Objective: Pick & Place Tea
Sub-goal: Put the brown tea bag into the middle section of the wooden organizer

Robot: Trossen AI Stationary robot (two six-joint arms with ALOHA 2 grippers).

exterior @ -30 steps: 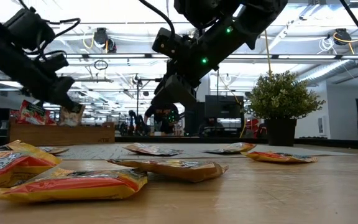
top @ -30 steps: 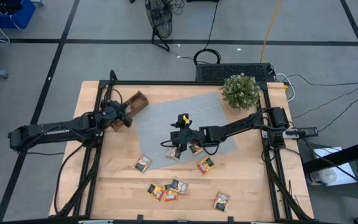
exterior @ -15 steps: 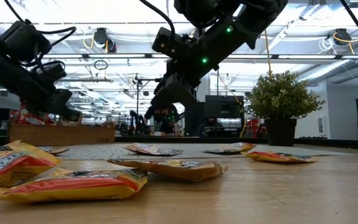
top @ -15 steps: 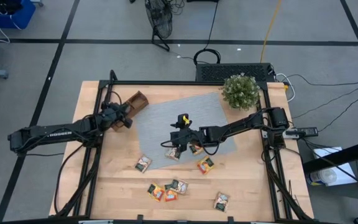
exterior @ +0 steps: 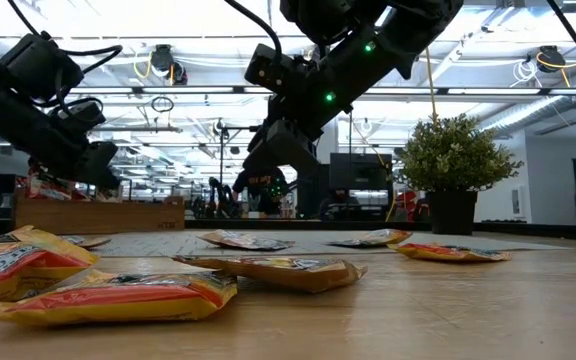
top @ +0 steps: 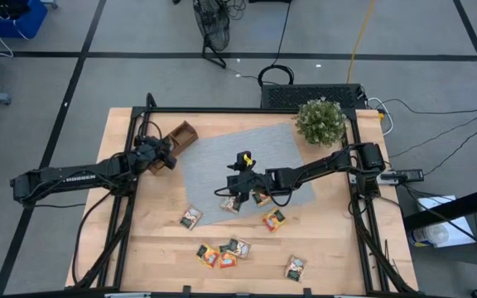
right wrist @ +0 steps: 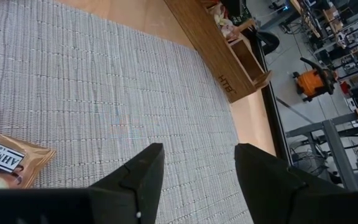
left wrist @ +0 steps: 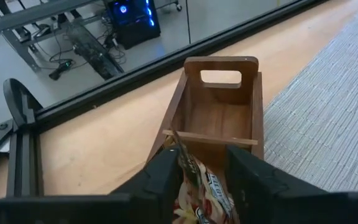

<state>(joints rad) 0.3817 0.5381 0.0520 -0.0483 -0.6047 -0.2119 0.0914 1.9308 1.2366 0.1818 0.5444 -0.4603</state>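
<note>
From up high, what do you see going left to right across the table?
Wooden tray → left gripper → grey woven mat → right gripper → potted plant.

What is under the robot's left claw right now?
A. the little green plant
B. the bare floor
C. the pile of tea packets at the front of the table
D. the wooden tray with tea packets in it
D: the left gripper hangs over the wooden tray, with a tea sachet showing between its fingers in the near compartment.
</note>
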